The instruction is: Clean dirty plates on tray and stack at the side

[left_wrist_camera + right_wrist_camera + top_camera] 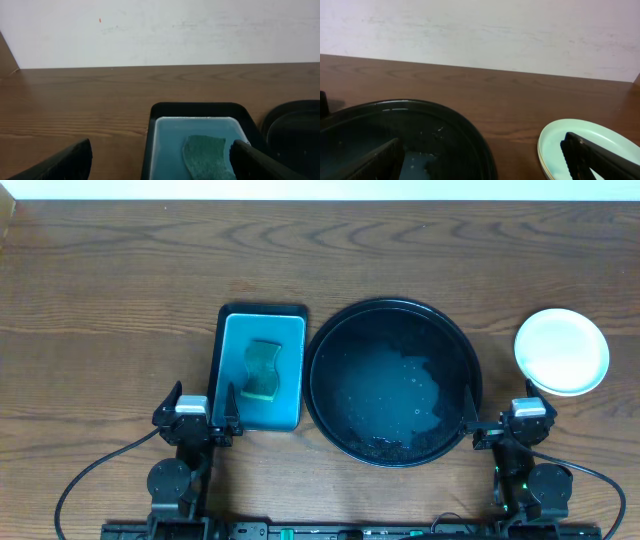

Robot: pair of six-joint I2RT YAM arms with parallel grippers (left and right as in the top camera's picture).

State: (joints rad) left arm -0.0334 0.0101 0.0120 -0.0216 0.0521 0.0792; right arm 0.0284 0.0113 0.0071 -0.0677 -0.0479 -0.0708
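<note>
The round black tray (393,383) sits mid-table with no plates on it, only wet smears and specks; its rim shows in the right wrist view (470,135). The plates (561,351) are stacked to the tray's right; a pale mint one is on top, with a yellow edge showing beneath it in the right wrist view (555,145). My left gripper (207,423) is open and empty at the near end of the teal tray. My right gripper (500,425) is open and empty between the black tray and the stack.
A rectangular dark-rimmed teal tray (232,340) lies left of the black tray and holds a green sponge (263,369), also in the left wrist view (207,156). Bare wooden table (110,310) stretches left and behind. A white wall stands at the back.
</note>
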